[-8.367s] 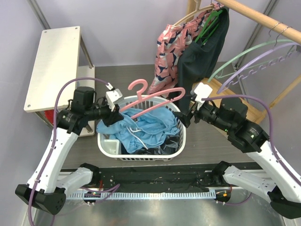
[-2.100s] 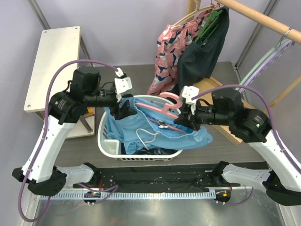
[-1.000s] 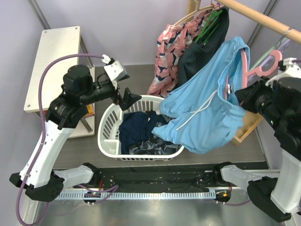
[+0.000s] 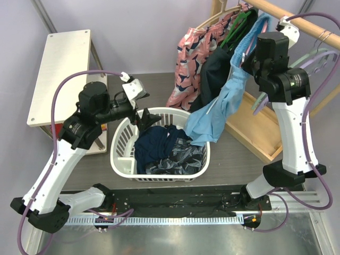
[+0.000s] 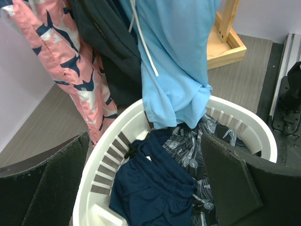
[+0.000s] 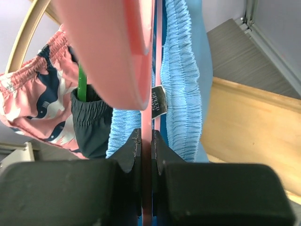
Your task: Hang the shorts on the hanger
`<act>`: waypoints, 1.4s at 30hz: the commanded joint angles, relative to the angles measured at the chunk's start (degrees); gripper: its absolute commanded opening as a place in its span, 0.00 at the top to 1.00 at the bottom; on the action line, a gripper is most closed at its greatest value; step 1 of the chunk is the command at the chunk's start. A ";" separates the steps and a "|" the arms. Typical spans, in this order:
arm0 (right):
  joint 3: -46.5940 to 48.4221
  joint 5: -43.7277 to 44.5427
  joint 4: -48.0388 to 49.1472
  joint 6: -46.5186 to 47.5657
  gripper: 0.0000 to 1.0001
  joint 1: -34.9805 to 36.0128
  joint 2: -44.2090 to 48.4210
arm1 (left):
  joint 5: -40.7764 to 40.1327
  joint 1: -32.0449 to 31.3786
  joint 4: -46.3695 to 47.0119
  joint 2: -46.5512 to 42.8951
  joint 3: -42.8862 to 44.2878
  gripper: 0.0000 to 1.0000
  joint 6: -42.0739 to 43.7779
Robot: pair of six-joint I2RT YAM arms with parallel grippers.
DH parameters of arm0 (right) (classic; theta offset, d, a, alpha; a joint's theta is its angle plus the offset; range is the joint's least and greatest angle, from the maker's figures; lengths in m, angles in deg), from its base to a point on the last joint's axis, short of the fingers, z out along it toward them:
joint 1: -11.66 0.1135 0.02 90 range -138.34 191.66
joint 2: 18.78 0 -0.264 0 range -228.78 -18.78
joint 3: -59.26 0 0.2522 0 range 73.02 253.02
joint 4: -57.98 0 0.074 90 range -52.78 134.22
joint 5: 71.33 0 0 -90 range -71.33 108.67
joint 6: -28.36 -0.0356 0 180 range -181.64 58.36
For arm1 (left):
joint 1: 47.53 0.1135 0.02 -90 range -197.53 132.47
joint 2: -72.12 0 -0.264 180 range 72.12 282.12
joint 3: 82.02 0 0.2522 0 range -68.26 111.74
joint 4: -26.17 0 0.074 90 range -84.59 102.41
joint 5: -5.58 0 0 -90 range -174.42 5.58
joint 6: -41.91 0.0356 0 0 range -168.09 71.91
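The light blue shorts (image 4: 223,101) hang lengthwise from up by the wooden rail (image 4: 297,18), their lower hem (image 5: 178,103) draping onto the basket's far rim. The ruched waistband (image 6: 181,70) sits on the pink hanger (image 6: 146,94), whose hook is a large blur in the right wrist view. My right gripper (image 6: 146,136) is shut on the hanger's thin stem, raised high near the rail. In the top view parts of the hanger show in the shorts' open waistband. My left gripper (image 4: 144,116) stands wide open over the basket, holding nothing (image 5: 146,141).
The white laundry basket (image 4: 119,154) holds navy shorts (image 5: 155,188) and a dark patterned garment (image 5: 197,146). A pink patterned garment (image 4: 186,58) and a dark garment (image 4: 218,69) hang on the rail. Pale hangers (image 4: 319,53) hang further right. The wooden rack base (image 4: 260,127) and a white shelf (image 4: 58,74) flank the basket.
My right arm has swung up and back to the rail, carrying the hanger and shorts from the right side. The shorts now hang narrow beside the dark garment. The left gripper has opened.
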 commanded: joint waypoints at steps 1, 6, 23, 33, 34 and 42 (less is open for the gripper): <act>3.71 11.14 9.80 3.14 0.99 1.14 -1.19 | 2.78 0.29 2.85 -0.89 -0.32 0.00 0.23; 3.71 17.12 9.54 3.24 0.99 1.14 -4.10 | 3.32 0.29 2.32 -1.42 -0.84 0.00 -0.56; 2.66 21.17 10.59 -0.28 0.99 0.35 -9.81 | 3.14 0.29 -4.62 0.43 3.90 0.00 2.68; -12.26 30.21 22.89 5.34 0.99 10.60 -1.29 | 4.63 0.29 -4.97 1.30 3.46 0.00 4.01; -12.72 30.83 23.60 6.13 0.99 11.32 -1.03 | 4.81 0.29 -5.15 1.48 4.07 0.00 3.92; -3.95 37.25 28.17 10.97 0.99 11.95 -6.12 | 5.42 0.29 -7.26 2.71 6.18 0.00 4.53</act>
